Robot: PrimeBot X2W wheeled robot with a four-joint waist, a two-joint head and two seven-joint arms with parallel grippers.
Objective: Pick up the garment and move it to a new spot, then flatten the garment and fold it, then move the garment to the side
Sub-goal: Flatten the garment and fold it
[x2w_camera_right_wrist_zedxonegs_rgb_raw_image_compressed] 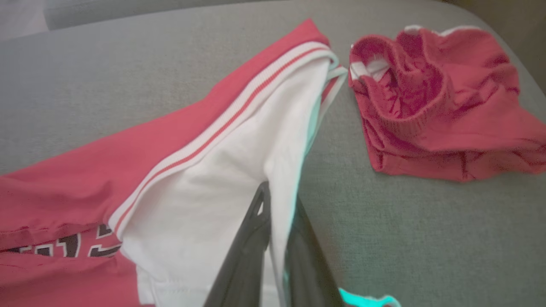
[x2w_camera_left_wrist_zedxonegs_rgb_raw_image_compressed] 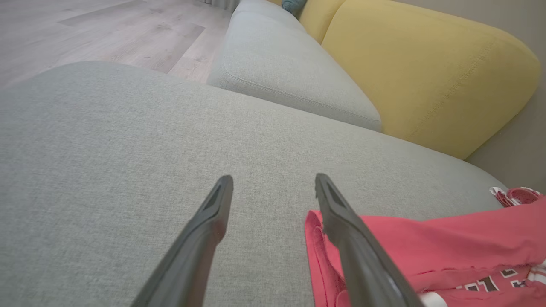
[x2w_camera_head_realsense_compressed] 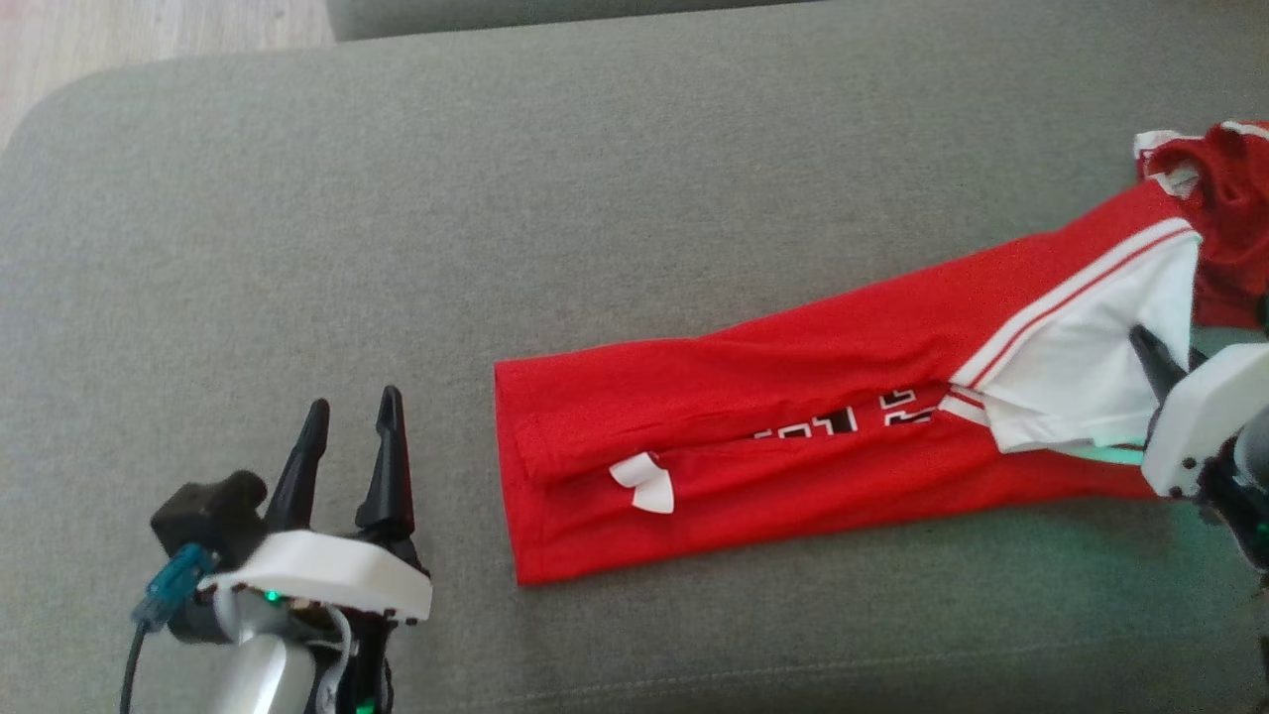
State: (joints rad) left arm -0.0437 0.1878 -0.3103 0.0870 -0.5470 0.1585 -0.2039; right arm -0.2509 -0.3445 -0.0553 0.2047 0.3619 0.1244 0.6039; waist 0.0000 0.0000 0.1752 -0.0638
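Note:
The garment is a red shirt with white sleeve panels and striped trim, folded into a long strip that runs from the middle of the grey sofa cushion up to the right. My right gripper is shut on the garment's white panel at its right end; the same grip shows in the head view, right gripper. Left of the garment's hem end, my left gripper hovers open and holds nothing. In the left wrist view the left gripper points over bare cushion, the garment's hem beside its right finger.
A second crumpled red piece lies just right of the gripped end, near the cushion's right edge. A yellow backrest and another grey cushion lie beyond. Wooden floor is past the cushion's far-left edge.

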